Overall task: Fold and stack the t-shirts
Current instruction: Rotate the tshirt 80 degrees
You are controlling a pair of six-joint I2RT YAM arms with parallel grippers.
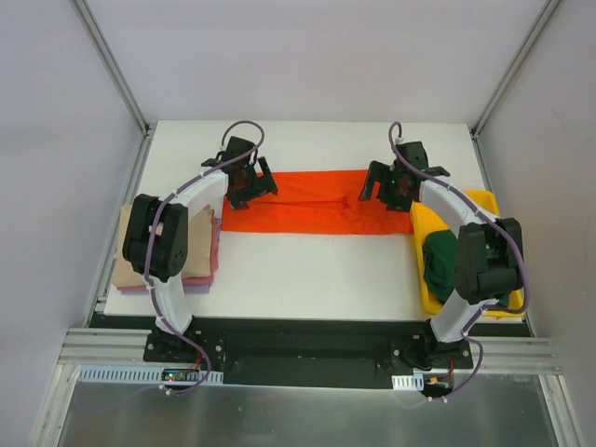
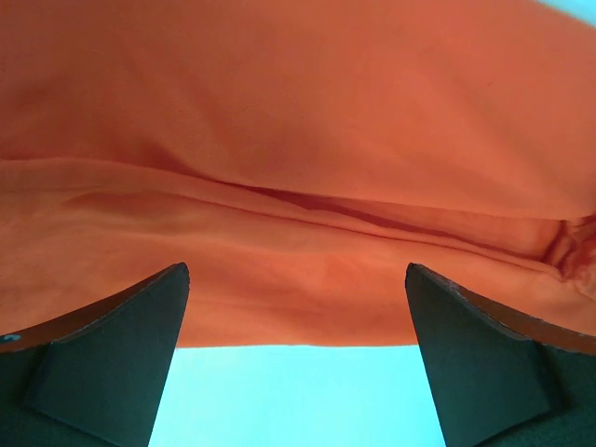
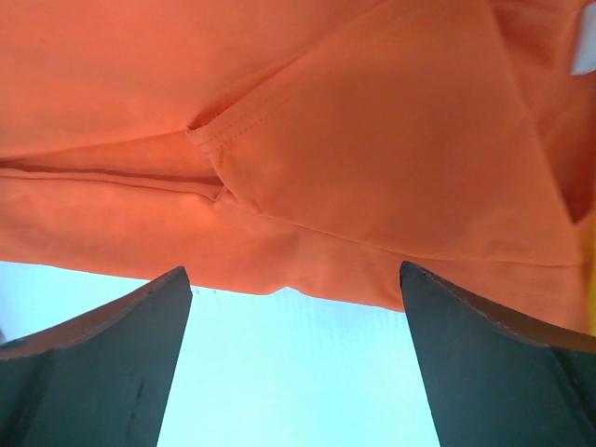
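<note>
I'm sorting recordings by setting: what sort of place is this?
Probably a lab robot workcell, not a home: a white table enclosed by plain white walls, aluminium rails along its near edge, and an orange-red t-shirt partly folded.

Both arms reach away from their bases toward the far side of the table. The left arm rises to its elbow and curves inward, and the left gripper points down with its jaws spread wide. The right arm mirrors it, curving inward, and the right gripper hangs low with its jaws equally wide apart.
</note>
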